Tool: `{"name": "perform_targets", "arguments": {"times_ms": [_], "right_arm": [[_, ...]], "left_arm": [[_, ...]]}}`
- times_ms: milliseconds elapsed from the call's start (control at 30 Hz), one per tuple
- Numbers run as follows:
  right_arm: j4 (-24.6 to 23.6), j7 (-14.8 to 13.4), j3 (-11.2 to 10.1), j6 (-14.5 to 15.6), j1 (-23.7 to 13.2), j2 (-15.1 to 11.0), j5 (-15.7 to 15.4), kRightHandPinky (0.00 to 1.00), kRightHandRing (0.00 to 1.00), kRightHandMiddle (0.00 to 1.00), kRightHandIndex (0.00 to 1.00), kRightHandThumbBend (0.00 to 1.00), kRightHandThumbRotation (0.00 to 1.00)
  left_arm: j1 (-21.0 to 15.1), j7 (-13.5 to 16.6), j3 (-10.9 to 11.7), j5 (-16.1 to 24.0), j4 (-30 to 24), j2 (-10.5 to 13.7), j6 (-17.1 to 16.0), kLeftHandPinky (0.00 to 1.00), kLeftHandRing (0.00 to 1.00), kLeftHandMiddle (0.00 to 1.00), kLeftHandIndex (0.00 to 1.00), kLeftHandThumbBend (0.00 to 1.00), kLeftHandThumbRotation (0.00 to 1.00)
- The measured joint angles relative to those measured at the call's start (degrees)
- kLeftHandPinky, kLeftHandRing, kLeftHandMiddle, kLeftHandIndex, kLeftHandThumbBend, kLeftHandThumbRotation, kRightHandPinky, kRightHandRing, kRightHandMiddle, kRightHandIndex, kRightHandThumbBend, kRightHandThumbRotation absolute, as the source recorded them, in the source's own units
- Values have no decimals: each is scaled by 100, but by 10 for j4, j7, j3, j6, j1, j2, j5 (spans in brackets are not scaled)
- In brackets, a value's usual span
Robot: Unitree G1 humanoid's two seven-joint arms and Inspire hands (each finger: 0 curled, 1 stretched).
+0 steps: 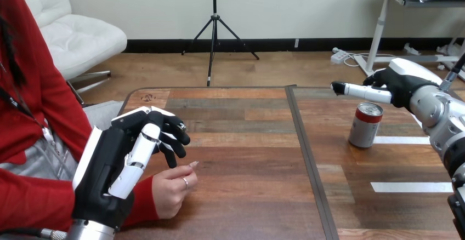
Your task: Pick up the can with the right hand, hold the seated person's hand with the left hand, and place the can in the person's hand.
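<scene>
Nearest, far to the left of the can: left hand (118, 166) raised off the tabletop (247, 201), its back towards the camera. Fingers loosely bent into a cup, closed on nothing. The person's hand (171, 189) rests on the tabletop just below and beside it, loosely curled, one fingertip pointing towards the can. Cannot tell if the two touch, and no robot finger wraps the person's hand. Judgement: left hand is staged over it, ready for the hold, which is not yet made.

Between that pair and the can, a dark seam (308, 158) runs up the tabletop. Near side of the can, to its right: two white tape strips (410, 187), likely placement marks.

The can (366, 125), silver with a red band round its top, stands upright on the tabletop, free, its base beside the farther strip.

Beyond and above the can: right hand (397, 85), with one straight finger (359, 91) reaching out over the can's top, clear of it. The hand is open and holds nothing. It looks like an approach from behind and above; it must still drop and wrap the can's wall.
</scene>
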Motion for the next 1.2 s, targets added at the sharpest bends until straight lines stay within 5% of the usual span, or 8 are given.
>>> {"name": "perform_targets", "arguments": {"times_ms": [1200], "right_arm": [[0, 9, 5, 1, 9, 0, -1, 73, 79, 79, 76, 96, 100]], "left_arm": [[0, -1, 0, -1, 0, 0, 0, 25, 38, 44, 44, 15, 73]]}}
